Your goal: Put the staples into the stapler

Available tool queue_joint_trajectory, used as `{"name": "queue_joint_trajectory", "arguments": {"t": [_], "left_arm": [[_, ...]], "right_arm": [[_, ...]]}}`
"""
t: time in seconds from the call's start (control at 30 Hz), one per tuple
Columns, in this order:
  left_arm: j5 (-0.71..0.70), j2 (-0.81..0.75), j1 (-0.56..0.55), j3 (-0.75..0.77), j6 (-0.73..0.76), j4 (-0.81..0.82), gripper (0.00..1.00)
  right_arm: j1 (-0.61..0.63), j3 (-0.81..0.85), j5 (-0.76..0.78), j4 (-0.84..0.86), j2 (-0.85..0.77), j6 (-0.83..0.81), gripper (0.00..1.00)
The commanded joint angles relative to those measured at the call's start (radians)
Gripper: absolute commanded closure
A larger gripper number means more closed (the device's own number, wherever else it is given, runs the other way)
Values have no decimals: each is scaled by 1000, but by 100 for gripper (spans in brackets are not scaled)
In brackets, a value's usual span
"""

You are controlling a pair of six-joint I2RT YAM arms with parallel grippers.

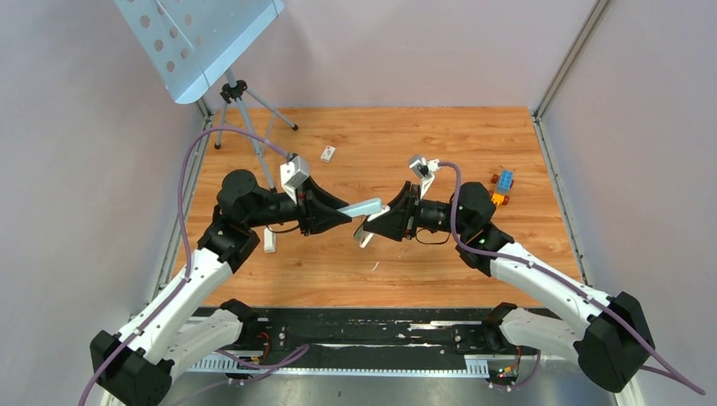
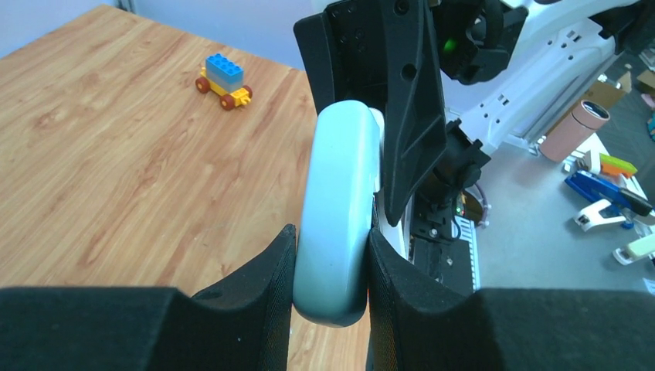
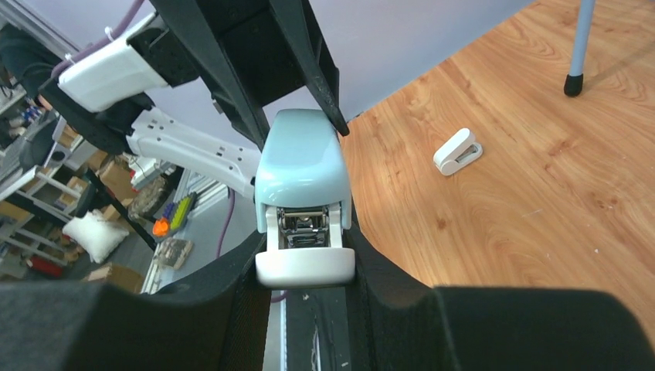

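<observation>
Blocking the middle of the top view with the left gripper (image 1: 342,211) and right gripper (image 1: 378,222), both clamping the stapler (image 1: 369,208) and leaving no passage between them. Leaving bare wood open along the lower middle of the frame, save for a tiny pale speck (image 1: 374,266), possibly a scrap, too small to tell. Offering wide room across the upper centre, beyond the small white stapler (image 1: 328,153). Narrowing the upper left with a tripod (image 1: 234,88) and a perforated panel (image 1: 199,38) overhanging. Hemming the right side with a toy-brick block (image 1: 502,186) just beside the right arm. Crowding the left arm with a white object (image 1: 270,240) lying close.
</observation>
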Motion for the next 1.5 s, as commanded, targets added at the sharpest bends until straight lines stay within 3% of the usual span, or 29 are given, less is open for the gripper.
{"name": "queue_joint_trajectory", "arguments": {"t": [0.0, 0.2, 0.53, 0.83, 1.13, 1.23, 1.47], "left_arm": [[-112, 28, 31, 91, 4, 87, 100], [-61, 88, 31, 145, 16, 118, 100], [-29, 10, 31, 127, 359, 18, 100], [119, 58, 31, 67, 380, 168, 100], [242, 172, 31, 204, 746, -235, 100], [262, 204, 31, 225, 750, -248, 93], [226, 222, 31, 207, 708, -198, 64]], "right_arm": [[18, 10, -225, -211, -9, -171, 100], [20, -10, -324, -220, 2, -175, 100], [20, -38, -326, -364, -72, -264, 100], [47, -48, -340, -344, 14, -281, 100], [88, -21, -310, -483, 58, -364, 100], [99, -9, -307, -494, 76, -376, 100], [96, 22, -223, -434, 96, -269, 100]]}}
